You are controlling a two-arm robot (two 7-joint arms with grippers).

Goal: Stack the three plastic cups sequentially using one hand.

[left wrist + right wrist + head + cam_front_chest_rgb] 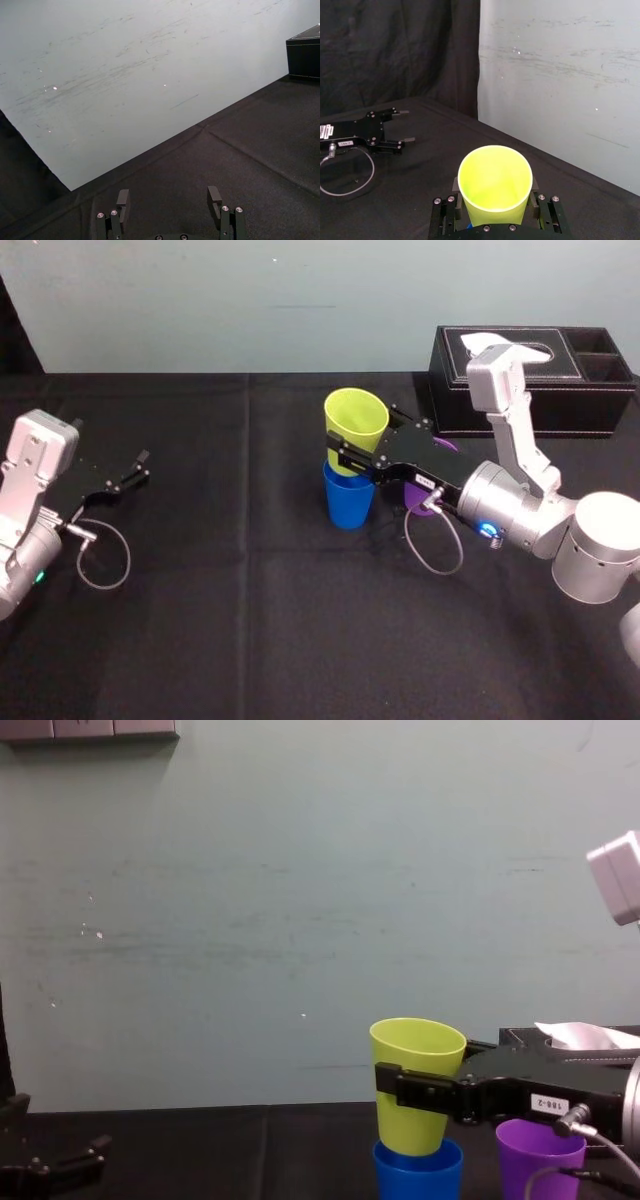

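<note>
This looks like a robot lab or test room, not a home. A table (250, 640) covered in plain black cloth stands against a bare, scuffed pale wall (250, 300). A black curtain (395, 50) fills the upper left of the right wrist view, and grey panels (90, 728) sit at the upper left of the chest view. A robot's left arm (30, 490) and right arm (520, 510), with a loose cable (105, 560), reach over the table, where plastic cups (350, 505) and a black box (530, 380) at the upper right stand like things set out for a test.
</note>
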